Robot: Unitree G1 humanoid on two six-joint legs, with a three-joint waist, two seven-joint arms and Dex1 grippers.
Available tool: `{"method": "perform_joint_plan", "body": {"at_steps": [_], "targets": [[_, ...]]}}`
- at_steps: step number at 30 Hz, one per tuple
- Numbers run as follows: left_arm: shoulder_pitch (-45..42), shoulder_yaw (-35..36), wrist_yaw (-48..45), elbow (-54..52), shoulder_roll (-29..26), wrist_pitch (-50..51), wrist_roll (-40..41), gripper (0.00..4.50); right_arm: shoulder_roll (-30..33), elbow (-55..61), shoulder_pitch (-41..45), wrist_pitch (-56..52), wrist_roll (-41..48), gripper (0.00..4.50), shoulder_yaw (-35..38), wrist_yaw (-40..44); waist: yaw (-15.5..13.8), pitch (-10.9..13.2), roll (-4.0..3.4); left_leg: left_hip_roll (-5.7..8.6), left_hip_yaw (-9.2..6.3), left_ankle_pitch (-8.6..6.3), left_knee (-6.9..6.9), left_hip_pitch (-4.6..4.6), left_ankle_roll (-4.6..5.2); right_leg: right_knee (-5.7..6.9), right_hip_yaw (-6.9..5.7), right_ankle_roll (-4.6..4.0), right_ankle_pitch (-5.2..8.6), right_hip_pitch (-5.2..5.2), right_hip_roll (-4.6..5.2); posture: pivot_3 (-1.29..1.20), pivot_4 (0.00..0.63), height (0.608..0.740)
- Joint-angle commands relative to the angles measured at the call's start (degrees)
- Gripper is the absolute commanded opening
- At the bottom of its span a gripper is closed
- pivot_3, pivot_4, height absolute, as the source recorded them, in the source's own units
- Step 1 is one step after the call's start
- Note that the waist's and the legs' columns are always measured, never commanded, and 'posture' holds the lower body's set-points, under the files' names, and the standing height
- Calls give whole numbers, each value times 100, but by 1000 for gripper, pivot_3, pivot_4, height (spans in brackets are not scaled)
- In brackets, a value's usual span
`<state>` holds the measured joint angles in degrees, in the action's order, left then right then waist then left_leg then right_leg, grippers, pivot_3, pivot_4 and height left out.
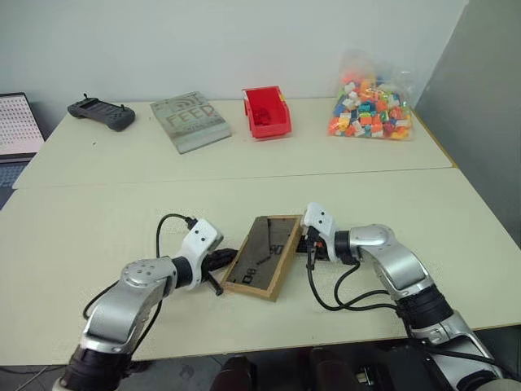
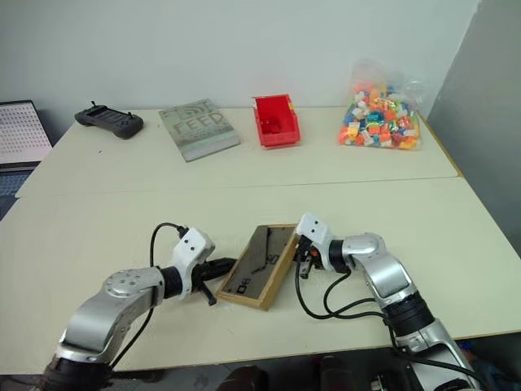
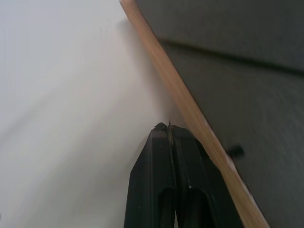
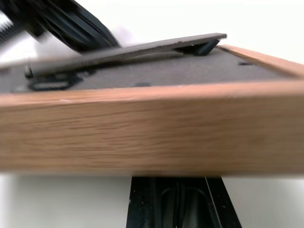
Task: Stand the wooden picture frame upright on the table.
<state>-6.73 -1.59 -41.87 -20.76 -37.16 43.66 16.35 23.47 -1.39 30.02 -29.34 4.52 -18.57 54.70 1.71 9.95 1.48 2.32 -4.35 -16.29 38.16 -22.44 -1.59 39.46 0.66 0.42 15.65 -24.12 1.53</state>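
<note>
Pale cream, the table [image 1: 98, 236] spreads wide under both my arms, a seam running across its middle. Beyond the seam sit the things I have no business with: a bag of coloured bricks [image 1: 370, 106], a grey-green book [image 1: 189, 120], a red bin [image 1: 266, 112] and a dark handheld controller [image 1: 101, 113].

On the near half, between my two pincers, the wooden picture frame [image 1: 264, 257] lies tilted, its right side raised, with its dark back panel upward, glass face down, its long sides running away from me at a slant. In the right wrist view the stand [image 4: 128, 51] lifts slightly off the back at one end.

My left gripper [image 1: 221, 262] is clenched with nothing between its fingers, the tips right at the frame's left edge; in its own wrist view the closed tips sit against the light-wood rim. My right gripper [image 1: 311, 247] is likewise clenched and empty, pressed up under the frame's right edge.

I judge the step in hand to be bracketing the frame from both sides while raising its right side; it is not yet stood up. The next move calls for tipping it further off its face, one side prying or pinching an edge while the other steadies, then swinging the stand out so it props the frame upright without sliding.
</note>
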Motion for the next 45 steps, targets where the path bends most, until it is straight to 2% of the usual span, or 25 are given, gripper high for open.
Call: {"method": "perform_joint_plan", "body": {"at_steps": [1, 7, 8, 11, 13, 16, 22, 23, 28, 32, 36, 41, 45], "targets": [[312, 612, -342, -332, -532, 181, 328, 25, 647, -189, 24, 668, -620, 0, -91, -108, -2, 0, 0, 0, 1, 0, 1, 1, 0, 0, 0, 0, 0, 0, 0, 0, 150, 740], [676, 1206, -847, -119, -1247, 90, 588, 25, 1289, -229, -37, 728, -583, 0, 194, 18, -49, -2, 0, 0, -3, 0, -1, 10, 1, -12, -5, 0, 1, 17, 0, 0, 150, 740], [686, 1303, -1002, -113, -1319, 231, 785, 25, 1372, -125, -65, 633, -507, 0, 242, 91, -61, -2, 0, 0, -5, -1, -1, 11, 1, -16, -6, 0, 0, 19, 0, 0, 150, 740], [625, 1811, -1600, -109, -1451, 1378, 2054, 504, 1550, 239, -179, 328, -280, 0, 367, 300, -74, -2, 0, 0, -7, -1, -1, 10, 2, -22, -9, -1, 1, 23, 0, 0, 150, 740], [465, 2030, -1814, 111, -1503, 2171, 2764, 997, 1605, 453, -245, 141, -150, 0, 393, 406, -69, -2, 1, -2, -9, -2, -2, 8, 3, -27, -14, 0, 1, 26, 0, 0, 150, 740], [176, 1972, -1803, 595, -1548, 2697, 3067, 1724, 1664, 602, -341, 50, -89, 0, 338, 504, -39, -1, 0, -3, -12, -2, -2, 9, 5, -27, -19, 0, 1, 28, -1, 0, 150, 740], [-1069, 1683, -1895, 1942, -1441, 4469, 3853, 3165, 1581, 759, -403, -112, 9, 0, 259, 533, -23, -1, 1, -2, -26, -2, 0, 14, 4, -28, -33, 0, 1, 40, -2, 0, 150, 740], [-1240, 1557, -1854, 2151, -1379, 4501, 3798, 3471, 1523, 775, -369, -166, 23, 0, 242, 517, -15, -1, 1, -2, -27, -2, 0, 15, 4, -29, -33, 0, 1, 40, -3, 0, 150, 740], [-1698, 657, -2135, 2711, -1303, 4275, 3569, 4454, 1251, 709, -193, -177, -67, 0, 11, 487, -1, -2, 2, -2, -25, 10, -1, 19, -18, -26, -28, 0, 1, 39, -3, 0, 150, 740], [-1823, -114, -2455, 2923, -1214, 3900, 3316, 4454, 933, 750, -26, -298, -48, 0, -194, 459, 16, -2, 1, -2, -21, 11, -6, 24, -20, -27, -21, -1, 1, 36, -3, 0, 150, 740], [-1890, -535, -2579, 3036, -982, 3605, 3125, 4454, 582, 736, 119, -409, -75, 0, -354, 330, 8, -2, 1, -1, -21, 12, -6, 26, -20, -27, -19, -2, 2, 36, -3, 0, 150, 740], [-1878, -630, -2436, 3193, -534, 3338, 2934, 4454, 124, 654, 325, -548, -84, 0, -508, 128, -42, -16, -13, 5, -21, 12, 0, 30, -20, -26, -16, -2, 1, 43, 1, 0, 150, 740], [-1845, -420, -2244, 3306, -283, 3228, 2863, 4454, 40, 593, 338, -531, -116, 0, -546, 76, -128, -31, -22, 11, -24, 11, 1, 47, -18, -36, -19, -1, 1, 67, 7, 0, 150, 740]]}}
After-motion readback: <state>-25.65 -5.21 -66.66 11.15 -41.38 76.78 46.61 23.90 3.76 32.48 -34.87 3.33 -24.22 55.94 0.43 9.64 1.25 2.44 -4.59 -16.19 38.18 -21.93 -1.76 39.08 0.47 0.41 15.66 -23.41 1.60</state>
